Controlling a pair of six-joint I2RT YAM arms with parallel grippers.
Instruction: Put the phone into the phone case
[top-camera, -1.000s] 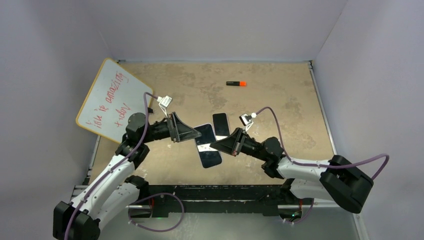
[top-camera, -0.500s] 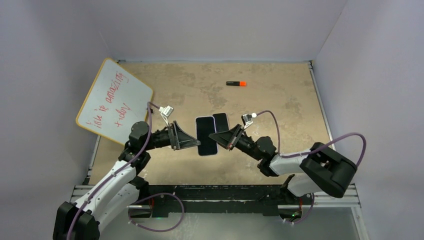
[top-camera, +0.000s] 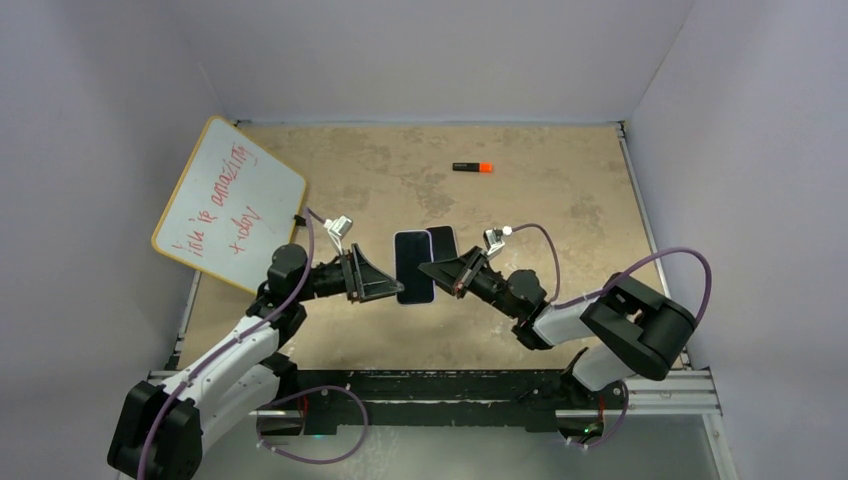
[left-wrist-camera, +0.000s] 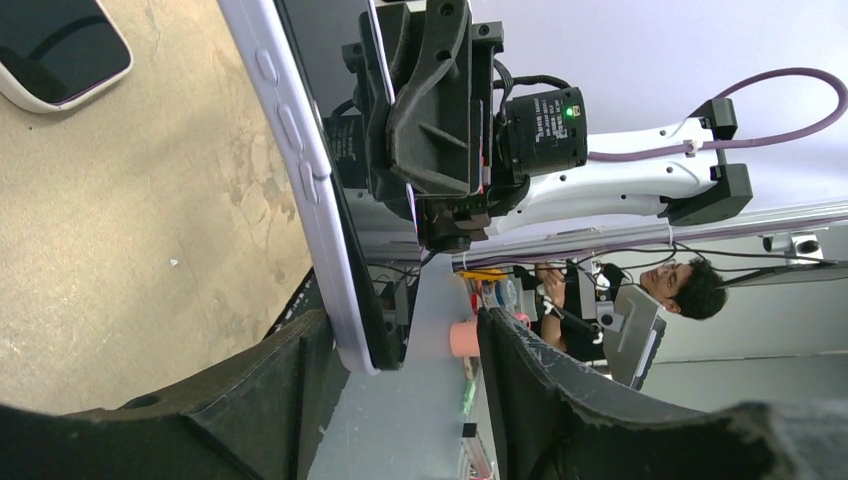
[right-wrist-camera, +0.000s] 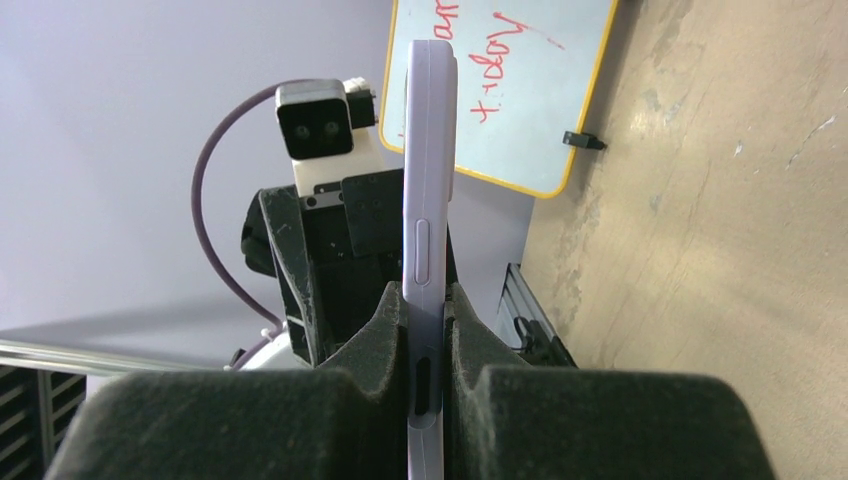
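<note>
A lavender phone with a black screen is held off the table between both grippers. My right gripper (top-camera: 436, 272) is shut on its right long edge; in the right wrist view the phone (right-wrist-camera: 428, 170) stands edge-on between the pads (right-wrist-camera: 385, 320). My left gripper (top-camera: 392, 283) is open, its fingers straddling the phone's left edge. In the left wrist view the phone (left-wrist-camera: 300, 170) runs close to the left finger (left-wrist-camera: 285, 375), with a wide gap to the other. The phone (top-camera: 441, 245) case, dark inside and pale rim, lies flat on the table just behind, and also shows in the left wrist view (left-wrist-camera: 55, 45).
A whiteboard (top-camera: 225, 200) with red writing leans at the back left, also in the right wrist view (right-wrist-camera: 500, 90). A black marker with an orange cap (top-camera: 472, 167) lies at the back. Grey walls enclose the tan table (top-camera: 560, 210).
The phone has moved away from the table's near edge and turned from slanted to straight, beside the case. Both grippers moved with it; the left one now sits lower and closer to the phone.
</note>
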